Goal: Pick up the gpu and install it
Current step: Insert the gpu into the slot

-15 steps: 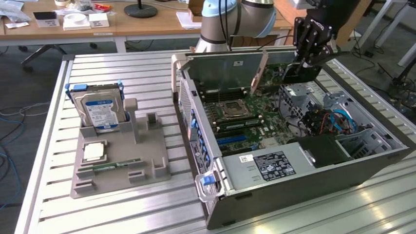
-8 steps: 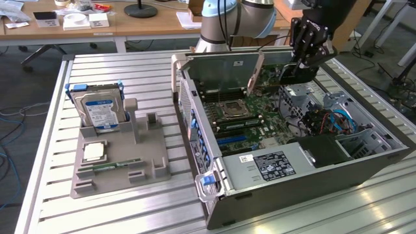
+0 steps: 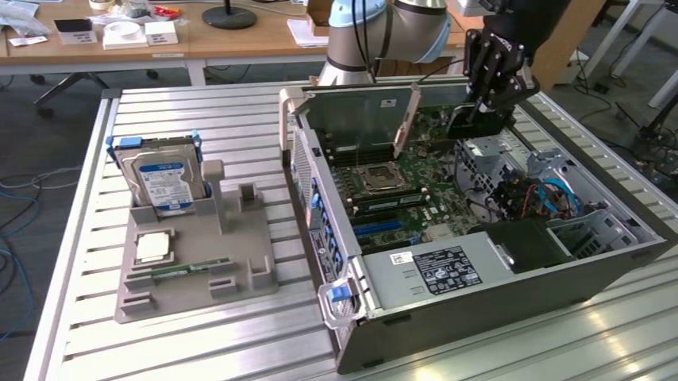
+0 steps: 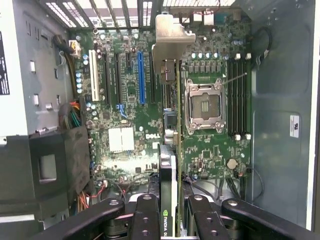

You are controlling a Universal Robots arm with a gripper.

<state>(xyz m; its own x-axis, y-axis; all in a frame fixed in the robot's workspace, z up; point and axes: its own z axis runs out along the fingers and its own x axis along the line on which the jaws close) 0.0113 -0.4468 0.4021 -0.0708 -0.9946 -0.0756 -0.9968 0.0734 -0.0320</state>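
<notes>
The gpu is seen edge-on in the wrist view, with its green board and its black cooler between my two fingers. Its silver end bracket points toward the case's rear wall. My gripper is shut on the gpu. In the exterior view the gripper hangs above the open computer case, over the motherboard. There the gpu's bracket slants over the motherboard. The card runs above the slots between the blue slot and the CPU socket. Whether it touches a slot I cannot tell.
On the exterior view's left, a grey fixture carries a silver hard drive, a CPU and a RAM stick. Inside the case are a silver-grey power supply, drive cages and blue cables. The slatted metal table surrounds everything.
</notes>
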